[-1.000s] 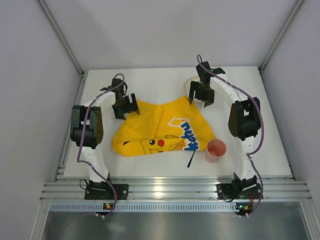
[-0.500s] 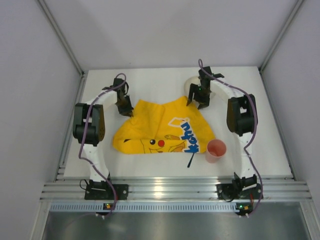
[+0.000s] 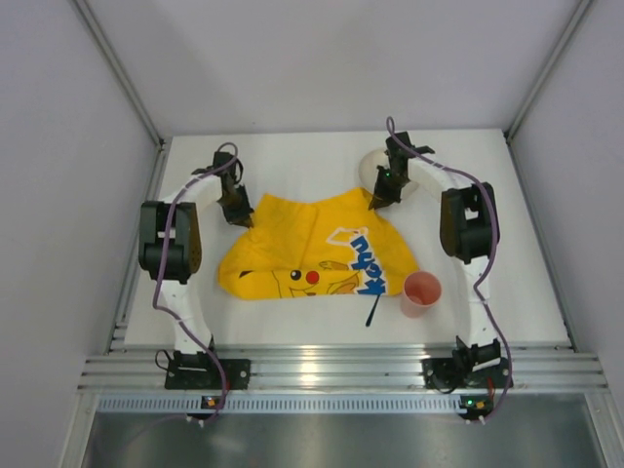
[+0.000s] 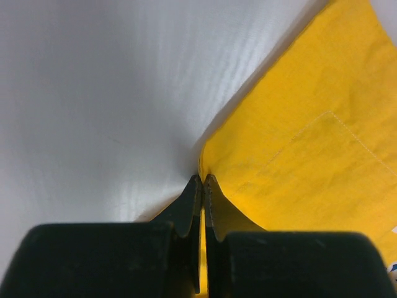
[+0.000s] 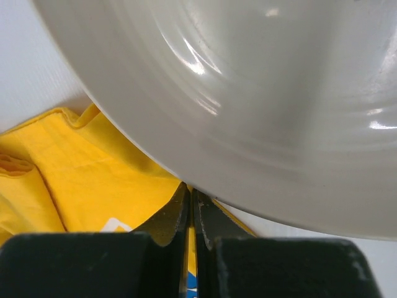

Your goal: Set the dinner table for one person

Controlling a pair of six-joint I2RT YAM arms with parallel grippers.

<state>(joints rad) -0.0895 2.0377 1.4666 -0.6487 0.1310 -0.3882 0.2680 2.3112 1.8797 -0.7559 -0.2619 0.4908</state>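
Note:
The yellow Pikachu-print cloth (image 3: 312,249) lies rumpled on the white dinner table (image 3: 312,156). My left gripper (image 3: 241,216) is shut on the cloth's far left corner; in the left wrist view the yellow cloth (image 4: 310,143) runs between the closed tips of that gripper (image 4: 202,179), low over the table (image 4: 93,93). My right gripper (image 3: 375,202) is shut on the far right corner. In the right wrist view its tips (image 5: 190,188) pinch the cloth (image 5: 93,167) right under the rim of a cream plate (image 5: 260,93).
The plate (image 3: 370,168) sits at the back right, partly hidden by the right arm. A pink cup (image 3: 421,292) stands at the cloth's near right edge, with a thin black utensil (image 3: 373,310) beside it. The ribbed aluminium rail (image 3: 331,369) runs along the near edge.
Both grippers were open above the cloth's far corners. They have come down and shut on those corners. The cloth, cup and plate have barely shifted.

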